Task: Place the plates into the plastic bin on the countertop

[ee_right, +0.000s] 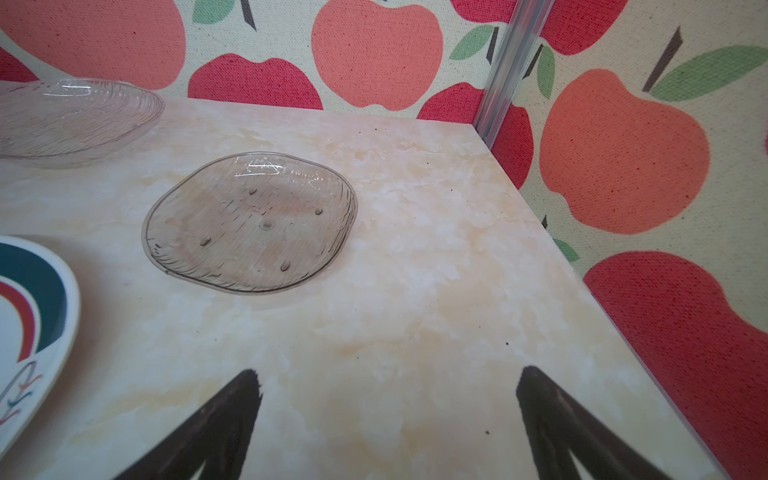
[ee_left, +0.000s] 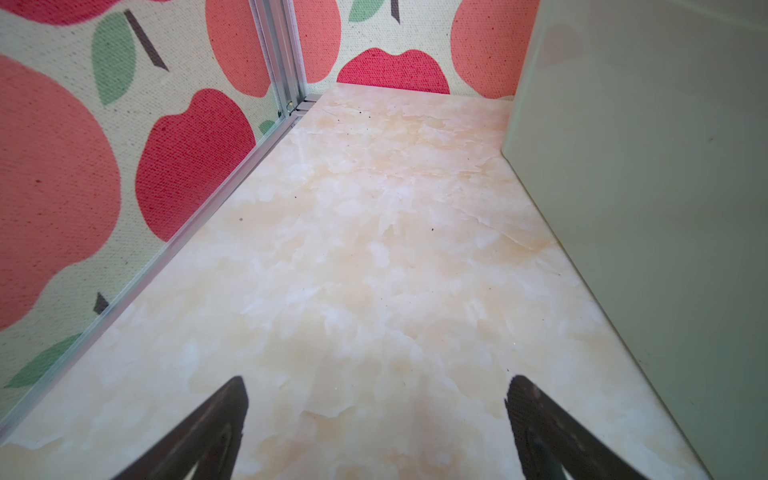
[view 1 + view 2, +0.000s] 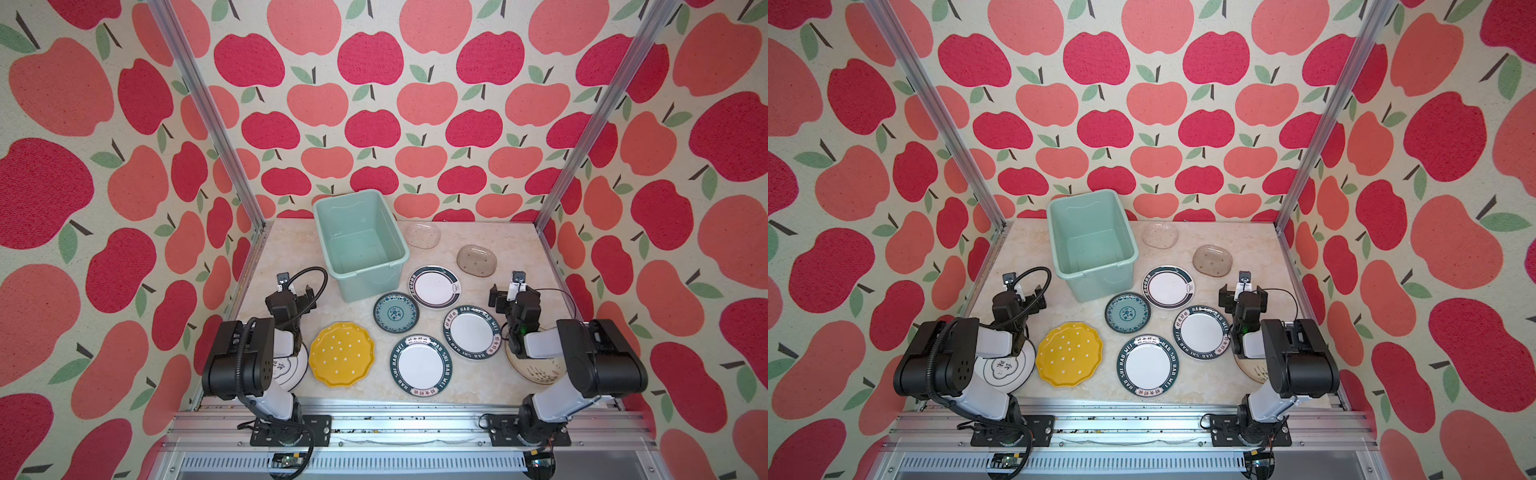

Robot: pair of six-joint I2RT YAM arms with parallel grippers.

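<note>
Since both wrist views look straight down the jaws, the finger state is plain: each pair stands spread wide and encloses nothing.

Left gripper [image 2: 378,390]: its two dark fingers [image 2: 216,424] frame bare countertop [image 2: 353,249]. The wall of the plastic bin [image 2: 644,208] rises just beside one finger, with a gap between them.

Right gripper [image 1: 390,374]: its fingers [image 1: 224,415] also frame bare surface. They point toward the smoky glass plate [image 1: 249,224], which lies near but is not touched. The clear glass plate [image 1: 70,120] sits farther off.

Whether either set of fingertips grazes the surface cannot be settled; they appear to ride just above it.

Pose, in both top views: each arm is folded, with the elbow raised near the front rail [image 3: 395,409], the forearm reaching toward the back wall [image 3: 374,124], and the gripper low. The left arm overhangs a white emblem plate [image 3: 1005,368]. The right arm overhangs a cream plate [image 3: 536,370].

The bin stands upright at the back, left of centre. The plates lie flat on the countertop outside it:
- a yellow scalloped plate [image 3: 341,354]
- a teal patterned plate [image 3: 395,312]
- a near lettered-rim plate [image 3: 421,365]
- a far lettered-rim plate [image 3: 473,331]
- a green-banded white plate [image 3: 434,286], just beside the bin's near right corner
</note>
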